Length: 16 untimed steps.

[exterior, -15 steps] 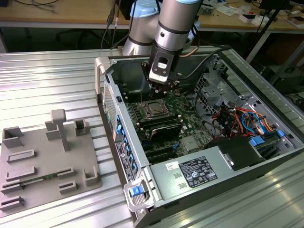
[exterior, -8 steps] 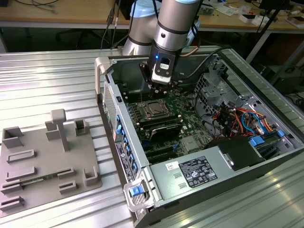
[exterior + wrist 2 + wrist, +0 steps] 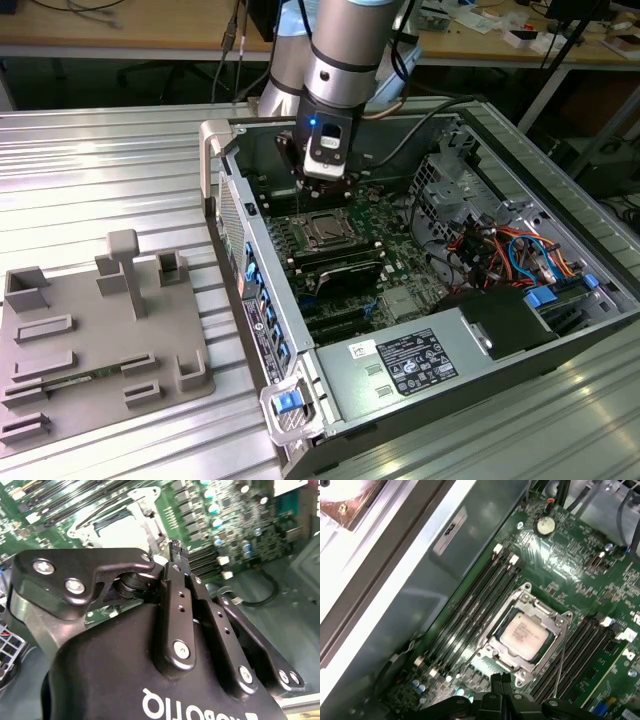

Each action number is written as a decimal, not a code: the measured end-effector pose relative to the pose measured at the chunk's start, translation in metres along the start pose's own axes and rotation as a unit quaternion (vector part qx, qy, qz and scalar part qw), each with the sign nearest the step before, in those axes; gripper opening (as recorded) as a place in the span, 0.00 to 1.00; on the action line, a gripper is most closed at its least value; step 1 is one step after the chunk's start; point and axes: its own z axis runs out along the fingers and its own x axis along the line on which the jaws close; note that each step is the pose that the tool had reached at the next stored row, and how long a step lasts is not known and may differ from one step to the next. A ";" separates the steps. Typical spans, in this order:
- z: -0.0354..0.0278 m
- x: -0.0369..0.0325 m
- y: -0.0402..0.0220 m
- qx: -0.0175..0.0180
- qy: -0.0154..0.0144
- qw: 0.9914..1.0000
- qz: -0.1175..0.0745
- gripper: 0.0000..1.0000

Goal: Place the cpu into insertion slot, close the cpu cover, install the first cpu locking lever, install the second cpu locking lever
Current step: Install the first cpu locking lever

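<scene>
My gripper [image 3: 323, 183] hangs over open computer case [image 3: 255, 260], upper middle of exterior view. Fingers pressed together, nothing held; I judge narrow tip suits pushing. Chip [image 3: 525, 635] lies flat in socket, close under me. Cover frame [image 3: 542, 612] lies down around chip, seems shut. Levers: cannot tell. Case stands on ribbed metal desk [image 3: 100, 170]; grey tray [image 3: 170, 330] at exterior view's left.

An open computer case [image 3: 225, 150] lies on its side on a ribbed metal table [image 3: 110, 170]. Inside it, a green motherboard [image 3: 405, 265] carries parallel memory slots [image 3: 465, 615] and a coin battery [image 3: 544, 525]. A grey power supply [image 3: 400, 365] occupies the near end of the case. Coloured cables [image 3: 505, 250] run toward the exterior view's right. A grey fixture tray [image 3: 100, 345] rests on the table, beside the case on the exterior view's left.
</scene>
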 end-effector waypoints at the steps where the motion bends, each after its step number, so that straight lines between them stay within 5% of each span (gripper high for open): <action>1: 0.0000 0.0017 -0.0023 0.000 0.000 1.000 0.000 0.11; 5: 0.0000 0.0040 -0.0056 0.000 0.000 1.000 -0.020 0.11; 7: 0.0000 0.0040 -0.0057 0.001 0.000 0.998 -0.064 0.11; 10: 0.0002 0.0040 -0.0056 0.001 0.000 0.995 -0.100 0.11; 16: 0.0005 0.0040 -0.0056 0.002 0.001 0.984 -0.176 0.11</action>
